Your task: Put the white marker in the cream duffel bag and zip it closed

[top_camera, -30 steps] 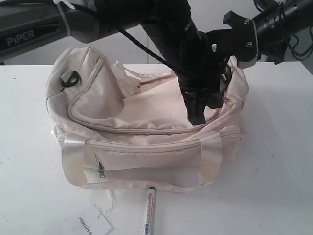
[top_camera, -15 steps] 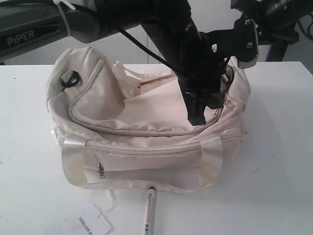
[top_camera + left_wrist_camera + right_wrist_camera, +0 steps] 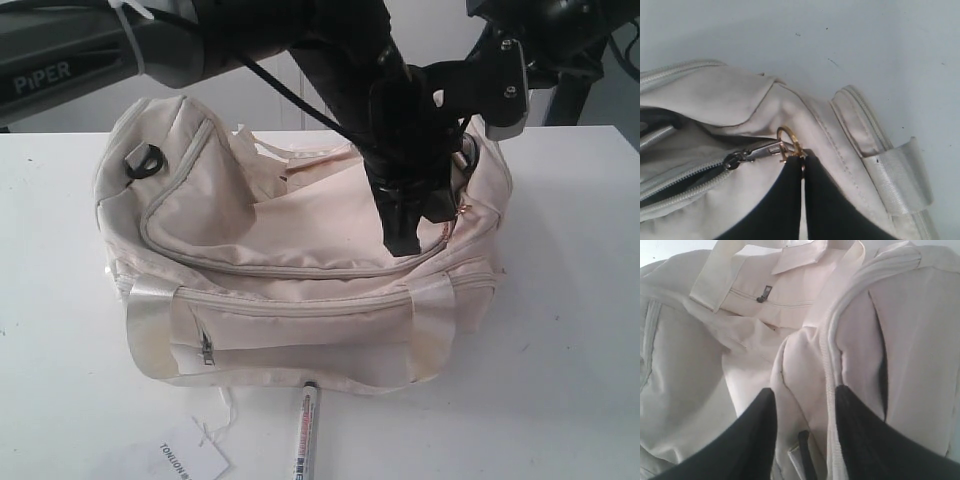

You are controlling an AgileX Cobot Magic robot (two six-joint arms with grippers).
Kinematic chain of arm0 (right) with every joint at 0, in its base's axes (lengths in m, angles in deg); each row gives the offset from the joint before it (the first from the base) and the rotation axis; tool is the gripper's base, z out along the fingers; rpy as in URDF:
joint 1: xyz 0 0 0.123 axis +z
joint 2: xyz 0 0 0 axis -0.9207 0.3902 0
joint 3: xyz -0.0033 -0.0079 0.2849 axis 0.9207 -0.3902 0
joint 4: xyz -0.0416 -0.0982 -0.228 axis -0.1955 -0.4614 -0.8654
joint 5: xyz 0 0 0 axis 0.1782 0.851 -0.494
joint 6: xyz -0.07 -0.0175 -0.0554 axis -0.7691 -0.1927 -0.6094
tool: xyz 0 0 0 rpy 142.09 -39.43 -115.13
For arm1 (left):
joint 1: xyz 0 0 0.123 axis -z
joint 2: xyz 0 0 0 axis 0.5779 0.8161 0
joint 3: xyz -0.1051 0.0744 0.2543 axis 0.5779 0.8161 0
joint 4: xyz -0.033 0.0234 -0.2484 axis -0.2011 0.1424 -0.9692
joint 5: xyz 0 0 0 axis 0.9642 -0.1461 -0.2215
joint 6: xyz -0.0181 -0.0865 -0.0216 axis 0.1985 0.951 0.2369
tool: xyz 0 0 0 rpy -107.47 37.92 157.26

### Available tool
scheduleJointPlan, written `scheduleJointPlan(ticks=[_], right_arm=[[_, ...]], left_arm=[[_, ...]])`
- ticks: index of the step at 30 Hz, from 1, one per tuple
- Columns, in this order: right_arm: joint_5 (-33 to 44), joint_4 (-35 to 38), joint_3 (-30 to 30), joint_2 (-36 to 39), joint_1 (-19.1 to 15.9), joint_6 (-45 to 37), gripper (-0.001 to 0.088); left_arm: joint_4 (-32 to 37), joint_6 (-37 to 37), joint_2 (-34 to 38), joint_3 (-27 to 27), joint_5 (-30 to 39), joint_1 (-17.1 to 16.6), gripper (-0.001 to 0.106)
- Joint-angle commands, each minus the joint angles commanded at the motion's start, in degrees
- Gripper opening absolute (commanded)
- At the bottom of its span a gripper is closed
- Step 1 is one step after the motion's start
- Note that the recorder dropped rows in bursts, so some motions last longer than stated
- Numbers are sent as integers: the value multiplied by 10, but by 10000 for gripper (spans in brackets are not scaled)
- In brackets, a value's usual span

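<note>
Left hand [image 3: 802, 165] pinches the gold ring zip pull [image 3: 789, 142] (fingers together); right hand [image 3: 805, 395] is part open and empty near the soft cream fabric duffel bag [image 3: 300, 230]. Slim white black-capped marker [image 3: 303, 435] lies by the front edge of the tabletop [image 3: 560, 300].

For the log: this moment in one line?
left gripper: shut on gold ring zip pull | right gripper: part open, empty | white marker: on table | zip: partly open
</note>
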Motion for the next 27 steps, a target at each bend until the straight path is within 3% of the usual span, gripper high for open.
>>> scheduleJointPlan(ticks=[7,13,21,27], right_arm=[[2,-1,0,0,23,-30,376],[7,-12,0,6,34,-35,504],[15,-48,0,23,61,-36,508],[22,-52,-3,41,62,-31,508]], left_arm=[[0,0,0,0,0,0,0],[0,0,0,0,0,0,0],[0,0,0,0,-1,0,0],[0,0,0,0,-1,0,0]])
